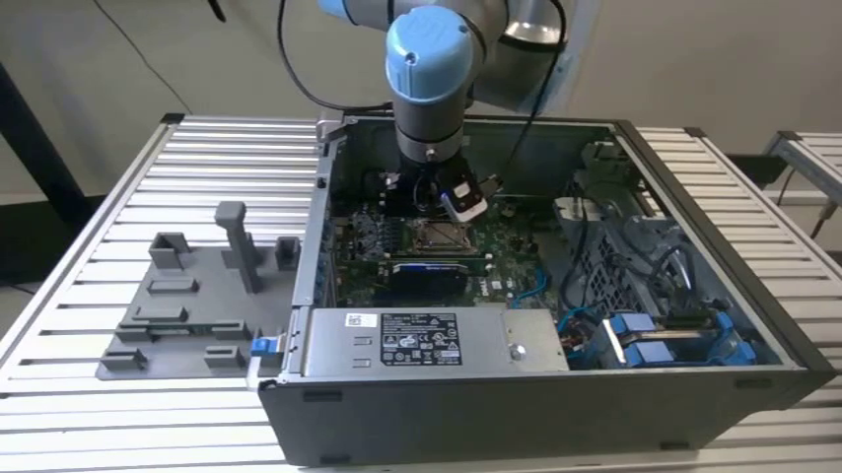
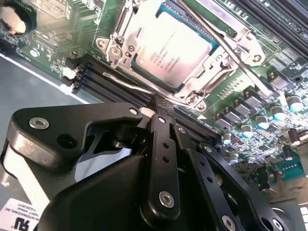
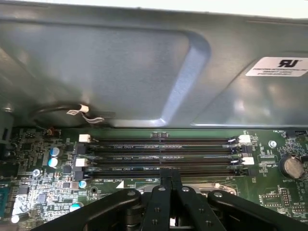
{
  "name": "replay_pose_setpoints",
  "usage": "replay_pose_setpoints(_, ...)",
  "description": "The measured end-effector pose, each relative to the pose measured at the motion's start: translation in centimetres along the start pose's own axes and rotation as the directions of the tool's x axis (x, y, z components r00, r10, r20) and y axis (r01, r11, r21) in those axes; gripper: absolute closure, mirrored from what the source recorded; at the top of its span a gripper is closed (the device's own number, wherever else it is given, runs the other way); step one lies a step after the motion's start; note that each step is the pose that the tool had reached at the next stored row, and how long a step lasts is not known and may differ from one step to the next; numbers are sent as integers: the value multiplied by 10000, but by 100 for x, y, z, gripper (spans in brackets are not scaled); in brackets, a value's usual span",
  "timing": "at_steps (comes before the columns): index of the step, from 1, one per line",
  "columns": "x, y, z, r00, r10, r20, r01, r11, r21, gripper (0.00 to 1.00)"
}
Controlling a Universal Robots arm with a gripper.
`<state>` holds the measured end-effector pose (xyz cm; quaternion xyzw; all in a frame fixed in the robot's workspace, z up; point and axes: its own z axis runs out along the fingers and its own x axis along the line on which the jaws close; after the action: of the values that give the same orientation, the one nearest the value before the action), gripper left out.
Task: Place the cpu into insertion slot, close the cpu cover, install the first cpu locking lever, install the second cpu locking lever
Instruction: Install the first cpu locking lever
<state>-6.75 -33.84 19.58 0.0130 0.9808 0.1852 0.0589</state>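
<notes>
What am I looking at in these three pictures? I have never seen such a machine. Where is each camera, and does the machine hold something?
This is a robot arm reaching down into an open computer case, which stands on a metal table. The exterior view comes from a camera off the arm; on that view's left, beside the case, lies a grey plastic holder. The two wrist views come from cameras riding on the arm, near its black gripper. In the second wrist view the gripper's tip is close to the chip, which sits on the green board with a metal frame lying around it. The first wrist view looks past the gripper to long black memory slots. The fingers look pressed together and seem to hold nothing.
</notes>
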Motion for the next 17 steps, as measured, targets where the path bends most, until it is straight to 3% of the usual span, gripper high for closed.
replay_pose_setpoints(17,-137,-30,34,10000,-4,0,4,10000,-3,89)
